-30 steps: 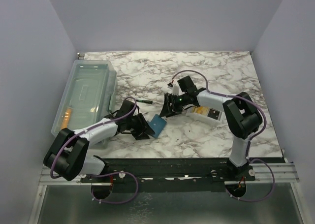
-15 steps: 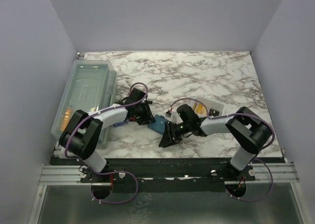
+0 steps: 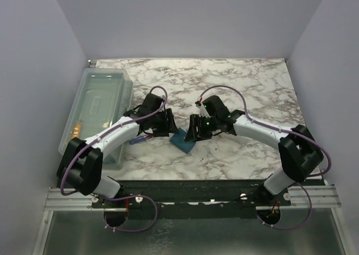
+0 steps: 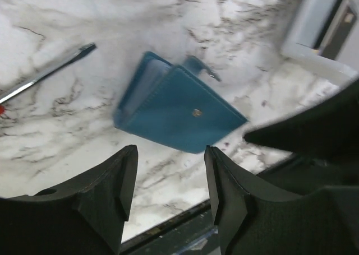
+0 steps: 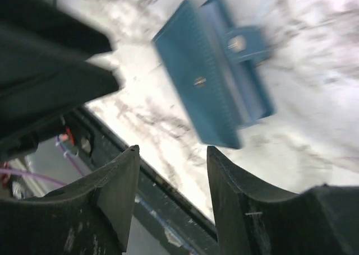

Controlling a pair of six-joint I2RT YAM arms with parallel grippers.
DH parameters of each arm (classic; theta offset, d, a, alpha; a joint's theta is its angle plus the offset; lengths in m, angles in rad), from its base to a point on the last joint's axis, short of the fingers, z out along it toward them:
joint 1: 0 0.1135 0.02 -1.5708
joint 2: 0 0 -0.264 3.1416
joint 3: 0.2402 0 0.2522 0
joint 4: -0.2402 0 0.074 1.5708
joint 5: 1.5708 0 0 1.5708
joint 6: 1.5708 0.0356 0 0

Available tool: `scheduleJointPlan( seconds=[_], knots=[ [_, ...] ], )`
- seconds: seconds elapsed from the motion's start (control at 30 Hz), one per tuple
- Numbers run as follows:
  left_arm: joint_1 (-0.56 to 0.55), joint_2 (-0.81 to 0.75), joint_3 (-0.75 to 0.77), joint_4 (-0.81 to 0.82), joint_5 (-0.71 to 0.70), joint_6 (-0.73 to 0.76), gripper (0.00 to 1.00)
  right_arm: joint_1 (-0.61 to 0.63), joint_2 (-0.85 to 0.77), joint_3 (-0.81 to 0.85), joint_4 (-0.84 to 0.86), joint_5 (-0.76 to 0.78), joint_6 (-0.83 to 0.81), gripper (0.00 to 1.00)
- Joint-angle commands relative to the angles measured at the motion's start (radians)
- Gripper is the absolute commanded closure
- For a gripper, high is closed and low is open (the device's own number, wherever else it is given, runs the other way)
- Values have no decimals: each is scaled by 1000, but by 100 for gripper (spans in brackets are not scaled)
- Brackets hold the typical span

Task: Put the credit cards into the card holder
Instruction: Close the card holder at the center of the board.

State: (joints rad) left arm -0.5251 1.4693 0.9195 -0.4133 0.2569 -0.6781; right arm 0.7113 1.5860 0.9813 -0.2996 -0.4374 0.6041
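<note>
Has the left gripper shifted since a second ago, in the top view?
Yes. The left gripper moved up the view, from level with the clear bin's near end to level with its middle.

Right gripper (image 3: 193,133) swung up, seemingly beside card holder (image 3: 183,142)

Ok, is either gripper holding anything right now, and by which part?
Nothing. The left gripper and right gripper are both open, and the wallet lies free below them.

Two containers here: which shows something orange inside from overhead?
The large clear bin on the left: an orange piece shows through its near end. The white tray is hidden behind the right arm overhead; only its rim shows at the left wrist.
</note>
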Motion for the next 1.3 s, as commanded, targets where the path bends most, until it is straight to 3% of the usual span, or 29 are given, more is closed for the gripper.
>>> scheduleJointPlan(
  seconds=[0.0, 0.17, 0.53, 0.67, 0.8, 0.87, 1.0, 1.27],
  knots=[
    [-3, -64, -11, -6, 143, -71, 44, -80, 37, 26, -104, 92, -98, 46],
    [-4, -2, -50, 137, 237, -160, 53, -87, 139, 66, -28, 27, -124, 63],
    [-3, 163, -70, 281, 175, -169, 73, -82, 171, -141, 195, -12, 55, 83],
    [0, 189, -74, 299, 149, -158, 75, -76, 151, -209, 276, -50, 133, 83],
    [4, 207, -83, 317, 135, -161, 76, -76, 123, -159, 184, 3, 100, 81],
    [11, 227, -86, 317, 131, -161, 82, -76, 114, -104, 99, 42, 56, 72],
    [14, 256, -98, 318, 110, -148, 83, -76, 117, 4, -22, 123, -30, 58],
    [16, 258, -114, 321, 93, -144, 83, -76, 175, 198, -134, 207, -143, 59]
  ],
)
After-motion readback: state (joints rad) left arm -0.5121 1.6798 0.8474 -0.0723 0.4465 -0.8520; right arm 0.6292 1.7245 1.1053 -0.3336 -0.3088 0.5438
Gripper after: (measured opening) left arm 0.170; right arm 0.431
